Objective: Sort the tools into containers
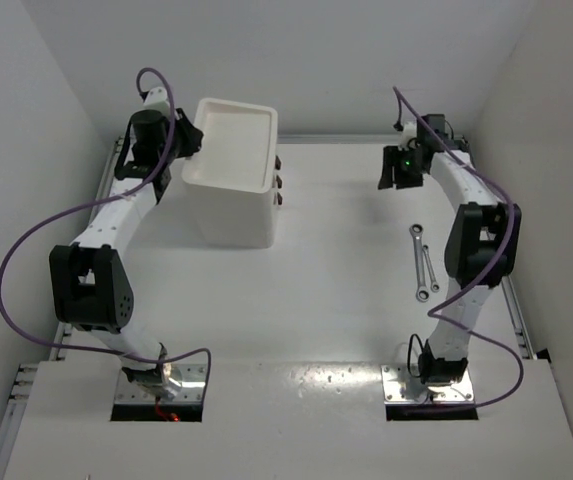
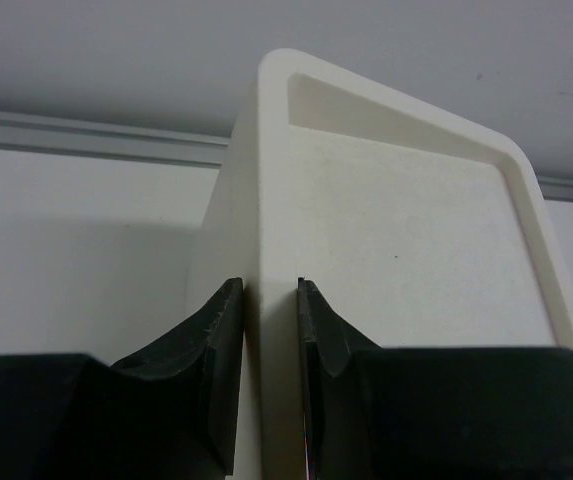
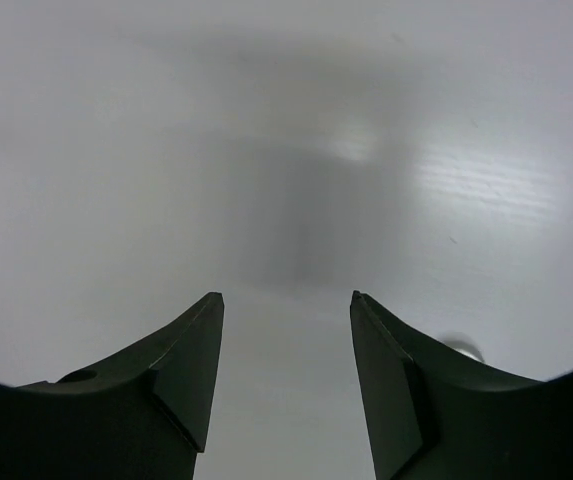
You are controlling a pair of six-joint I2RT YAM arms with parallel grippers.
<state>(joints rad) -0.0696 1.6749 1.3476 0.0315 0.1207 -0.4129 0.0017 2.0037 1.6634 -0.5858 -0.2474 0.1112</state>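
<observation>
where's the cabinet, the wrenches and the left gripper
cabinet (image 1: 231, 215): top view, near side wall
wrenches (image 1: 417, 232): top view, ring end of one
left gripper (image 2: 271, 292): left wrist view, between fingertips, on cabinet rim

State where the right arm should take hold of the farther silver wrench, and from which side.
Grip the farther wrench mid-shaft from straight above, right tool fingers across its narrow width. It lies flat on the table; the slim shaft suits this, and the other wrench sits beside its near end.

The two black fingers are closed on the near rim of the white boxy plastic cabinet, one on either side of its thin wall. Its shallow rimmed tray top spreads ahead and to the right of the fingers. Pale bench lies to their left.
</observation>
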